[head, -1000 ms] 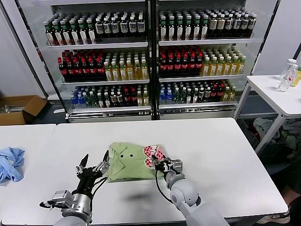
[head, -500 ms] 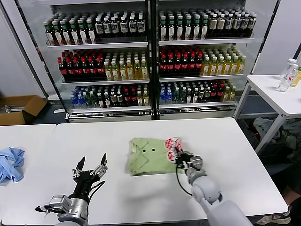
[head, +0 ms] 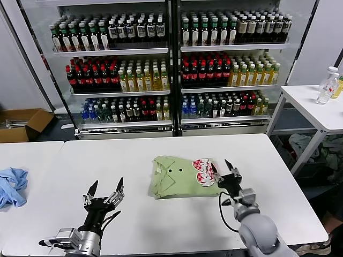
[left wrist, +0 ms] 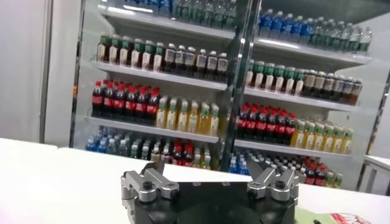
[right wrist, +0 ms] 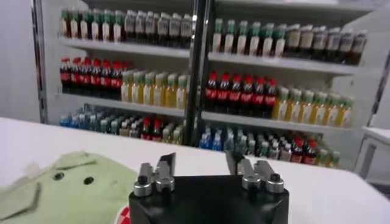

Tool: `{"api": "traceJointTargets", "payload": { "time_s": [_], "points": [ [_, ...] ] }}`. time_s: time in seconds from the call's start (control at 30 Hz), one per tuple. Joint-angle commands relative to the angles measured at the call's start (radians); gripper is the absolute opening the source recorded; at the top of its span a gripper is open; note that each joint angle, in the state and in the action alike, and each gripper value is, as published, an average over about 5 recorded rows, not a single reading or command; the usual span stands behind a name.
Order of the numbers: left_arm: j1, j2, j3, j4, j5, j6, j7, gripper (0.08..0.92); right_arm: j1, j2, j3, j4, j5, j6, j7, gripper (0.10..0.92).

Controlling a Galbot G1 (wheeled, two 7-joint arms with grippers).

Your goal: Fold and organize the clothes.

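Observation:
The light green shirt (head: 179, 178) lies folded in a compact block on the white table (head: 161, 225), collar and buttons on its left half, red-and-white graphic (head: 203, 171) on its right end. My right gripper (head: 232, 170) is open and empty, just off the shirt's right edge, apart from it. My left gripper (head: 106, 187) is open and empty over bare table, well left of the shirt. In the right wrist view the shirt (right wrist: 67, 190) lies beside the open gripper (right wrist: 200, 164). The left wrist view shows its open gripper (left wrist: 210, 175) and a shirt corner (left wrist: 332, 218).
A light blue cloth (head: 10, 186) lies on the neighbouring table at the far left. A glass-door fridge of bottles (head: 171, 69) stands behind the table. A side table (head: 316, 107) with bottles stands at the right, and a cardboard box (head: 21, 124) on the floor at the left.
The shirt has slid to the right with my right gripper, which has since let go and drawn off to the right. My left gripper has barely moved.

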Motion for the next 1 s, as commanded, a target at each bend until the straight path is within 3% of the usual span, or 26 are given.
{"api": "traceJointTargets", "payload": {
  "time_s": [0.03,0.23,0.33,1.0],
  "points": [
    [0.065,-0.02,0.002,-0.087,0.036,-0.002,0.032,0.823,-0.37,0.007,0.217,0.297,-0.048,0.081,-0.008,0.602],
    [0.108,-0.029,0.007,-0.116,0.056,-0.009,0.049,0.822,-0.418,0.034,0.235,0.351,-0.053,0.079,0.011,0.768],
    [0.125,-0.033,0.007,-0.121,0.065,-0.01,0.053,0.823,-0.441,0.047,0.235,0.37,-0.061,0.076,0.018,0.814],
    [0.134,-0.067,0.018,-0.131,0.103,-0.011,0.07,0.823,-0.507,0.119,0.208,0.393,-0.126,0.085,0.045,0.823]
  ]
}}
